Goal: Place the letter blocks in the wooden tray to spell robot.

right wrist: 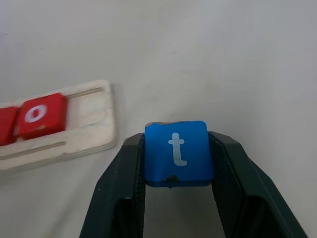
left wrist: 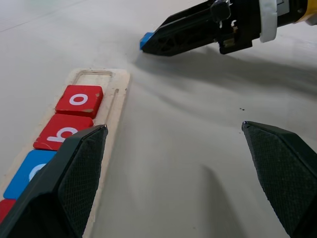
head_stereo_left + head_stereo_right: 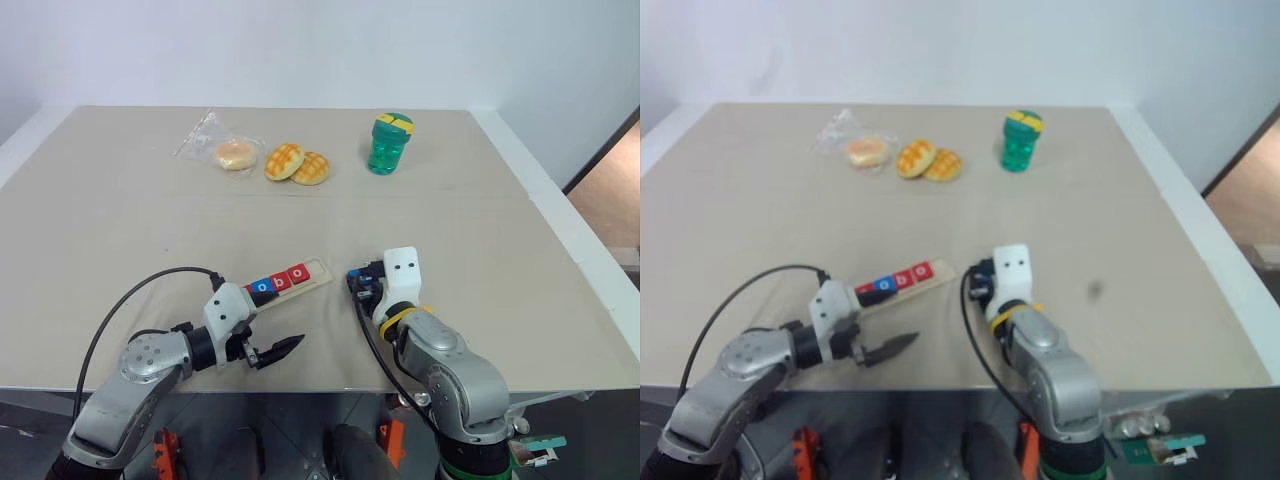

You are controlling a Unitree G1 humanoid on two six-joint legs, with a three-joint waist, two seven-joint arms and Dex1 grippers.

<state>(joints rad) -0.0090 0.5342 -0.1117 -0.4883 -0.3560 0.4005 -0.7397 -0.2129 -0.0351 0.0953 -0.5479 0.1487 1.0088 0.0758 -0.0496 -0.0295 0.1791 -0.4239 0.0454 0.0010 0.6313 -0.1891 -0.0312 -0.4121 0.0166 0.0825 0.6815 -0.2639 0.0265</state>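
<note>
Presently the right pincer clamps the blue t block between its fingers, just beside the wooden tray's vacant end slot, which its wrist view reveals past the red o block. Nearby, the left pincer hovers fully spread and empty over the bench.

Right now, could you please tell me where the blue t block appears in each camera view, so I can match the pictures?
Left eye: blue t block held in the right end effector, just right of the wooden tray.
Right eye: same spot, off the tray's empty end.
Left wrist: blue corner at the far fingertips.
Right wrist: centre, between the fingers.
Shared landmark: the tray's empty end slot.
</note>
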